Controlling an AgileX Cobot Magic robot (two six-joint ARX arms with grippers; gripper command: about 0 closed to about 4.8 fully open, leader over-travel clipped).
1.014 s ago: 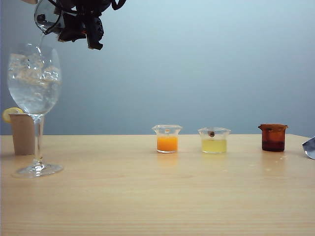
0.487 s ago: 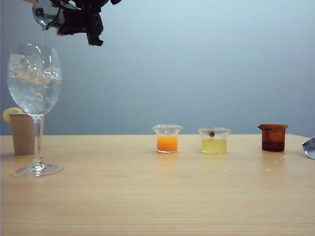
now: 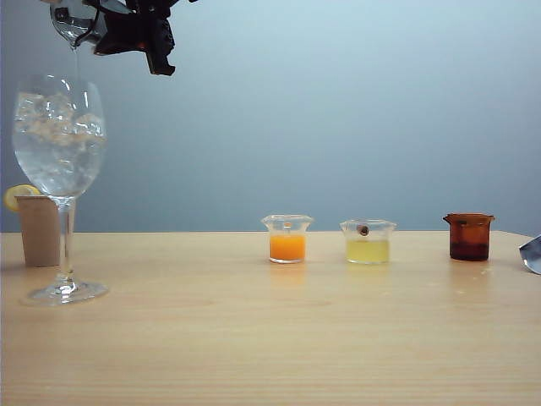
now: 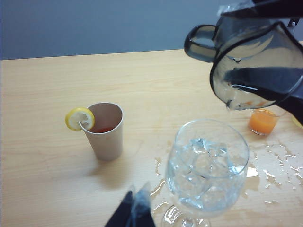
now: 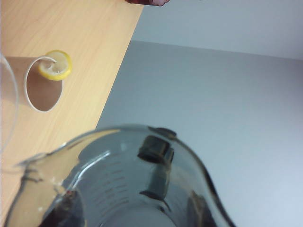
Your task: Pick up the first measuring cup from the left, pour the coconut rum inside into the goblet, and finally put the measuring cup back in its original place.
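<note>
Overhead, first measuring cup (image 3: 72, 19) tipped in right tool's (image 3: 127, 32) clasp above goblet (image 3: 59, 135); left tool (image 4: 134, 213) seemingly narrow.

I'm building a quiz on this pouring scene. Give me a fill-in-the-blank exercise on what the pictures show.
1. The right tool holds the first measuring cup tipped above the ____.
2. The paper cup has a slice of ____ on its rim.
3. The goblet holds clear liquid and ____.
4. The cup nearest the goblet on the table holds ____ liquid.

Missing words: goblet; lemon; ice; orange
</note>
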